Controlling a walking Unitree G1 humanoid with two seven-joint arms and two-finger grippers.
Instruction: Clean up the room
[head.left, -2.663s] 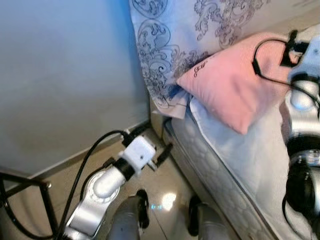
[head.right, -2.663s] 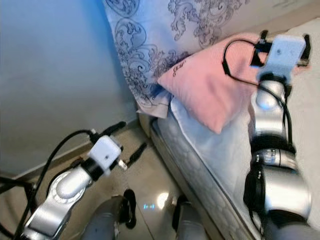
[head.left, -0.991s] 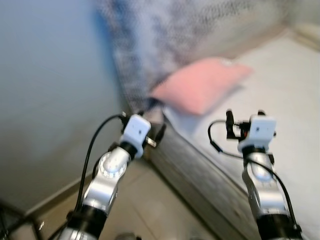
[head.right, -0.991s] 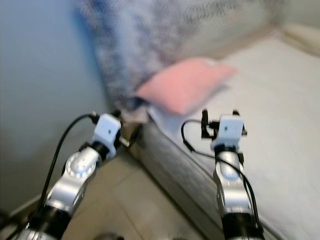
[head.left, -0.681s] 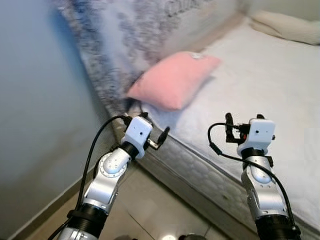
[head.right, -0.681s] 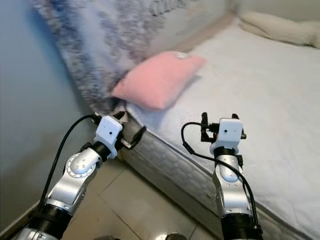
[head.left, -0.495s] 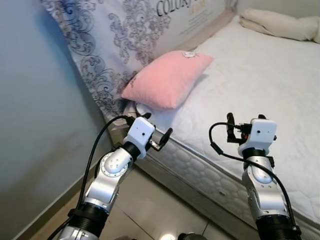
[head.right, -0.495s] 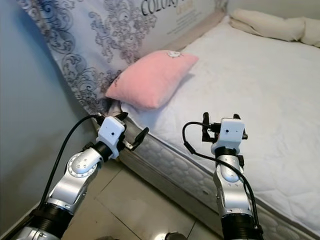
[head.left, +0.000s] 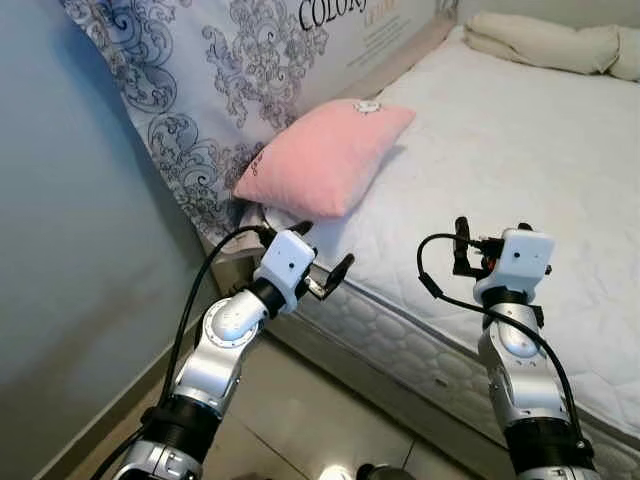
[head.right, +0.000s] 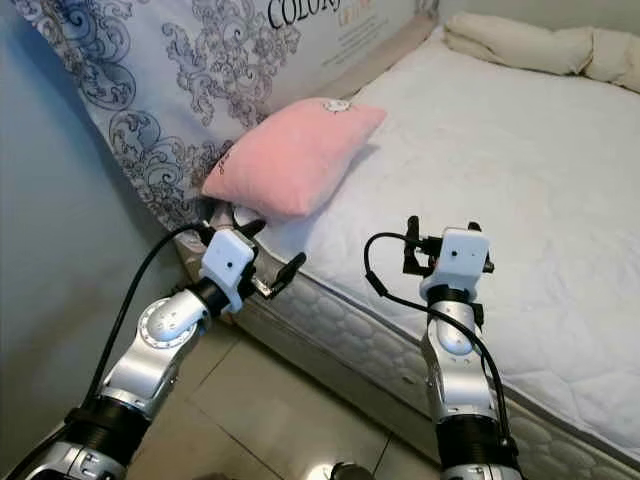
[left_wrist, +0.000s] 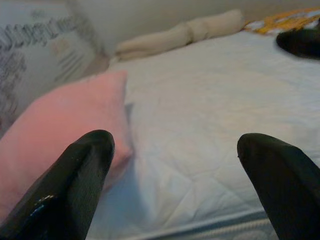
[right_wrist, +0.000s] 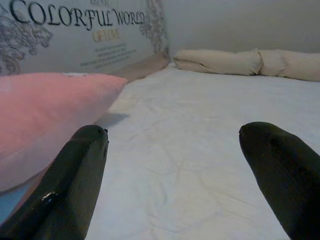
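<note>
Pink square fabric pillow (head.left: 325, 158) sits left of centre at the edge of the white quilted mattress (head.left: 520, 170), propped against a grey-patterned upright cushion (head.left: 230, 70). Left gripper (head.left: 325, 265) and right gripper (head.left: 487, 240) hover low in the frame, fingers spread apart, holding nothing. Tidying looks barely begun; a rolled beige blanket (head.right: 520, 45) lies upper right.

- Ahead of your right gripper (head.left: 488, 243) the white mattress (head.left: 520, 140) lies bare and open.
- The pink pillow (head.left: 322, 157) blocks the corner beyond your left gripper (head.left: 322, 262).
- The patterned headboard (head.left: 230, 60) walls off the left.
</note>
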